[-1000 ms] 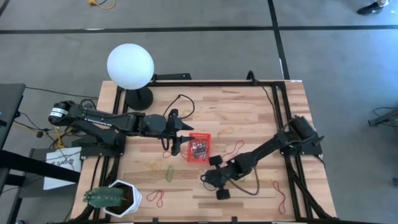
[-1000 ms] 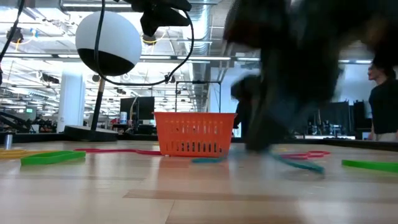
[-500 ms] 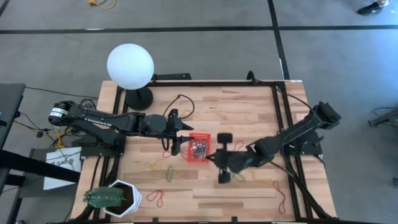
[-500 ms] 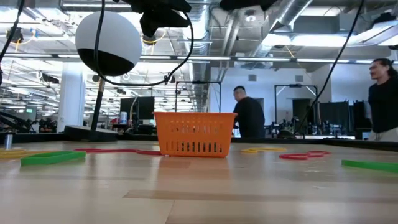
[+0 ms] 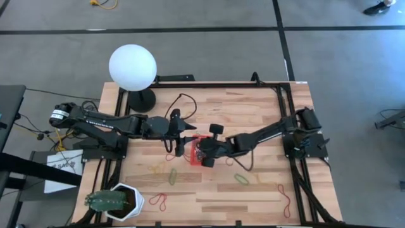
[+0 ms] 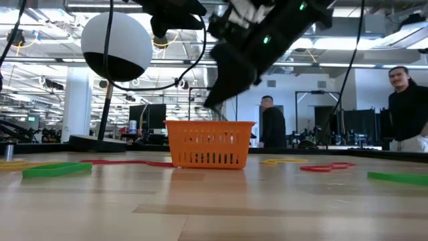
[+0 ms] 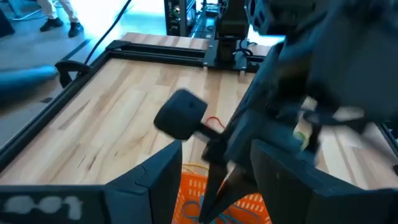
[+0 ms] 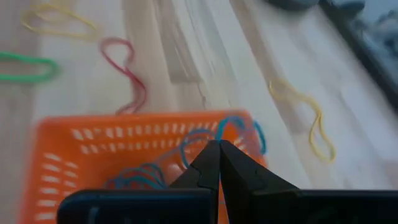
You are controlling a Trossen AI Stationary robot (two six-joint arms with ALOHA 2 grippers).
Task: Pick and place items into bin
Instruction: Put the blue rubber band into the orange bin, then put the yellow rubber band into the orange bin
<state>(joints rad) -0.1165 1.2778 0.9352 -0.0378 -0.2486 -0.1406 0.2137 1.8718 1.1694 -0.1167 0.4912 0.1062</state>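
Tabletop: bin directly beneath right hand, fingertips together.

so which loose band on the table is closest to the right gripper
The red band, lying on the wood just beyond the red basket, over which the right gripper hangs. The green and yellow loops lie farther off.

Grey floor w/ dark seam lines around a light wood table in a black frame. White globe lamp on black base at table's far-left corner; white hex plant pot w/ green plant at near-left edge. Yellow cord on floor, far side. Low view: big open hall, exposed ducts and strip lights overhead, white column at left, monitors and racks behind. Two people in dark tops stand beyond the table, one mid-room, one at right edge.
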